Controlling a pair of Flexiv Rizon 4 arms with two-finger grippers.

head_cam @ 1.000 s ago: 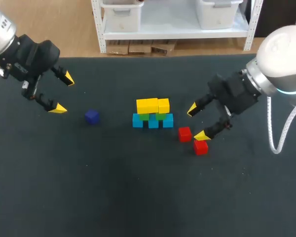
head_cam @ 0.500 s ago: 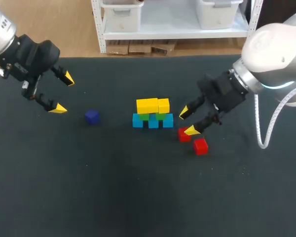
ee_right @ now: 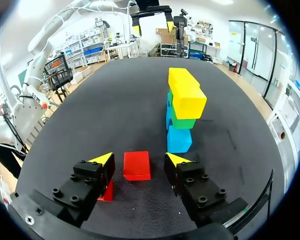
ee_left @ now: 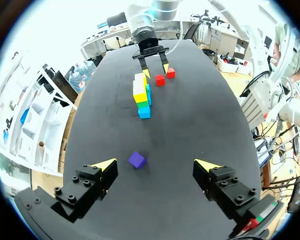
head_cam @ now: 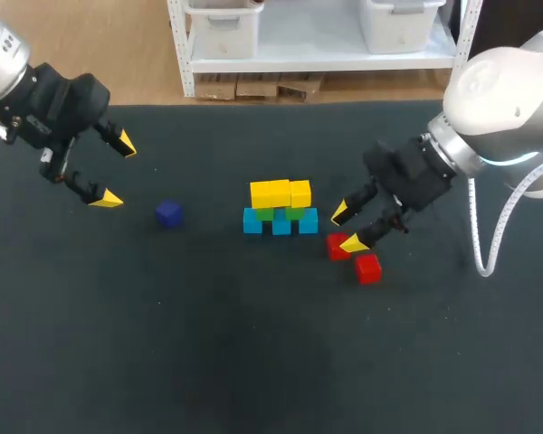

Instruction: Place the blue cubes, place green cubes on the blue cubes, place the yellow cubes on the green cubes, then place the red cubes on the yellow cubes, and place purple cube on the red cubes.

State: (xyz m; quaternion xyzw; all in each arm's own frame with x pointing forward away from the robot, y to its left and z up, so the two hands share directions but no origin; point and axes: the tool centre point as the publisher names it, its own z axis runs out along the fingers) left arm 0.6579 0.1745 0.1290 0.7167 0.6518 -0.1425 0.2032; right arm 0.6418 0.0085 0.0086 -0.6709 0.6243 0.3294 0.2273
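You have one stack [head_cam: 281,208] near the middle of the dark surface [head_cam: 253,362]. It has three blue cubes [head_cam: 281,223] in a row at the bottom and two green cubes [head_cam: 264,214] on them. The yellow layer [head_cam: 279,193] on top shows at least two cubes, but you cannot tell the exact count. Two red cubes lie loose just right of the stack, near each other but apart. One purple cube [head_cam: 169,213] sits alone to the left, with a gap between it and the stack.

Your right tool [head_cam: 346,227] is spread apart and holds nothing. In its wrist view one red cube [ee_right: 137,165] lies between the two yellow tips, with a gap on each side, and the other red cube [ee_right: 108,191] peeks out from under one finger. Your left tool [head_cam: 116,172] is spread apart too and empty, raised over the left rear of the surface, with the purple cube ahead of it.

The stack and the loose cubes all sit well in from every edge, and the widest bare stretch of surface lies on the near side
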